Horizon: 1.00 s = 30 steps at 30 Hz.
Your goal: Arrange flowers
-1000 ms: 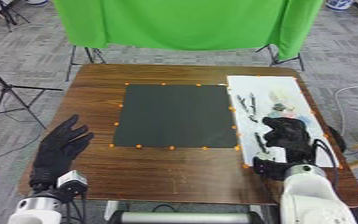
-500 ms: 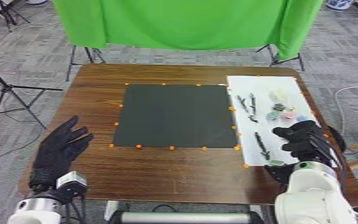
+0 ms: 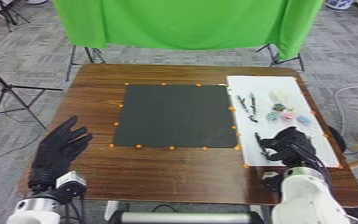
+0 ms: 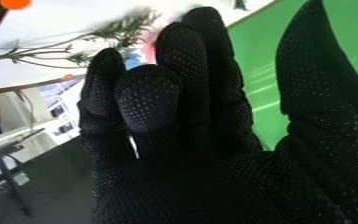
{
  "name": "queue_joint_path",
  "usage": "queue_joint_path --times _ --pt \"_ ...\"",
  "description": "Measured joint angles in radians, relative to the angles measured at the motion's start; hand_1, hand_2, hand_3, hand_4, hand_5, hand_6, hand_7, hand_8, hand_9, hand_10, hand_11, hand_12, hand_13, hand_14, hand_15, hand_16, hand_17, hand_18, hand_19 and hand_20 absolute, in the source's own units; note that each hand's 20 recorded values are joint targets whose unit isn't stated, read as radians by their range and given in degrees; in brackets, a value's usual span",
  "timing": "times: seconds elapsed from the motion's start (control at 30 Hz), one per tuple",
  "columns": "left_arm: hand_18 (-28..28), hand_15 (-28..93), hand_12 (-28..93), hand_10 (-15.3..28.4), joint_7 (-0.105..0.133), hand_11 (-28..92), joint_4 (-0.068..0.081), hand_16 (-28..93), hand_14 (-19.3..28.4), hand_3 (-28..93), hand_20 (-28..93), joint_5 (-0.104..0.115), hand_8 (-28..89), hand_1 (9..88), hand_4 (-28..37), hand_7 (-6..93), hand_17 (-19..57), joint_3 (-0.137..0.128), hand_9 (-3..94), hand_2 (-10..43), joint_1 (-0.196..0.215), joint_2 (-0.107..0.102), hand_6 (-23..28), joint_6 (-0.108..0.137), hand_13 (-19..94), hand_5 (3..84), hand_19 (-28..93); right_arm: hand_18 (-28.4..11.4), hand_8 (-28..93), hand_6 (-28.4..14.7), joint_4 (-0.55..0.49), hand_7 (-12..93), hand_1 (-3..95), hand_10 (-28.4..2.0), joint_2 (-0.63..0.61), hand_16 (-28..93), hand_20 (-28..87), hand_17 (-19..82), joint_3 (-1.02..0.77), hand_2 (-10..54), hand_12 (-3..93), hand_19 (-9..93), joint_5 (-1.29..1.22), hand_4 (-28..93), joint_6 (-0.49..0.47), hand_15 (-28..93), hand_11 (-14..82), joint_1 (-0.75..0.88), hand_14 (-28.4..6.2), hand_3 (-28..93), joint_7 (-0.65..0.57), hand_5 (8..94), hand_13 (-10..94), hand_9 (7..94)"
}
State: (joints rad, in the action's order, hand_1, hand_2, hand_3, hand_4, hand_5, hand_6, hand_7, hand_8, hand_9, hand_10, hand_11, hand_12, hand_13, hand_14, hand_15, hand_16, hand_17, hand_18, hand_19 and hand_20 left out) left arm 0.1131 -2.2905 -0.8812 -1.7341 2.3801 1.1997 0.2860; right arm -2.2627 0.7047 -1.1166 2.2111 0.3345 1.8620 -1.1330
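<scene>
flowers are laid out on a white sheet (image 3: 246,82) at the right side of a brown wooden table (image 3: 184,180), with the right hand (image 3: 291,146) held low over the sheet's near part. in the head view, a pink flower (image 3: 288,115) is seen beyond that hand, set between a teal flower (image 3: 272,116) and a blue flower (image 3: 304,121). a dark green rosette (image 3: 279,107) is placed just past them, and a pale flower (image 3: 279,95) is found farther out. a slender dark stem (image 3: 260,142) is shown just beside the hand on its left; whether it is touched cannot quite be made out at this scale. two dark twigs (image 3: 247,104) are laid farther off, near the sheet's left edge.

in the right wrist view, the right hand (image 4: 180,165) is seen opened loosely, the thumb spread well apart from the fingers. a green leafy sprig (image 4: 113,37) on thin stems is pictured past the fingertips, and part of the pink and blue blooms is blocked by them.

the left hand (image 3: 60,145) is held open over the table's left side. a dark square mat (image 3: 175,115) is laid between the hands and farther out, edged with orange markers (image 3: 139,146). a green cloth (image 3: 184,25) is hung beyond the table.
</scene>
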Motion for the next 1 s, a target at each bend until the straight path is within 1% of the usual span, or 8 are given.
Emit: queue_joint_path --times 0.1,0.27,0.6,1.0 --pt "22.2 48 9 20.0 0.002 28 0.0 -10 26.3 82 -5 0.0 -11 24.0 -22.3 15.3 -8.4 -0.002 33.8 5.1 0.0 0.0 8.4 0.0 25 34.5 59 -24.3 -17 -6.6 0.012 33 29.1 -18.3 -0.004 12 20 30 0.016 -5.8 20.6 93 0.015 -25 -0.023 86 64.3 -0.011 -11.1 87 -0.008 64.5 69 66.1" --pt "22.3 48 9 20.0 0.011 28 0.0 -10 26.3 82 -5 0.001 -11 24.1 -22.4 15.3 -8.4 -0.001 33.9 5.1 0.001 -0.005 8.5 0.003 25 34.5 59 -24.1 -17 -6.6 0.043 33 29.4 -18.2 -0.016 11 18 30 0.065 -5.8 20.4 93 0.045 -25 -0.05 86 64.1 -0.042 -11.3 87 -0.018 64.5 69 65.9" --pt "22.4 48 9 20.0 0.014 28 0.0 -10 26.3 82 -4 0.001 -11 24.0 -22.3 15.3 -8.4 -0.001 33.9 5.1 0.0 -0.006 8.4 0.002 25 34.5 59 -23.9 -17 -6.4 0.101 33 29.6 -18.1 -0.027 11 16 29 0.152 -5.5 20.3 93 0.134 -25 -0.092 85 63.8 -0.095 -11.4 87 -0.043 64.6 68 65.7" --pt "22.4 48 9 20.0 0.014 28 0.0 -10 26.2 82 -4 0.001 -11 24.0 -22.4 15.4 -8.4 -0.001 33.9 5.1 0.0 -0.006 8.4 0.002 25 34.5 59 -23.9 -17 -6.3 0.113 33 29.5 -18.4 -0.031 11 14 29 0.183 -5.8 20.4 93 0.165 -25 -0.166 84 63.1 -0.107 -11.4 88 -0.042 64.4 67 64.6"
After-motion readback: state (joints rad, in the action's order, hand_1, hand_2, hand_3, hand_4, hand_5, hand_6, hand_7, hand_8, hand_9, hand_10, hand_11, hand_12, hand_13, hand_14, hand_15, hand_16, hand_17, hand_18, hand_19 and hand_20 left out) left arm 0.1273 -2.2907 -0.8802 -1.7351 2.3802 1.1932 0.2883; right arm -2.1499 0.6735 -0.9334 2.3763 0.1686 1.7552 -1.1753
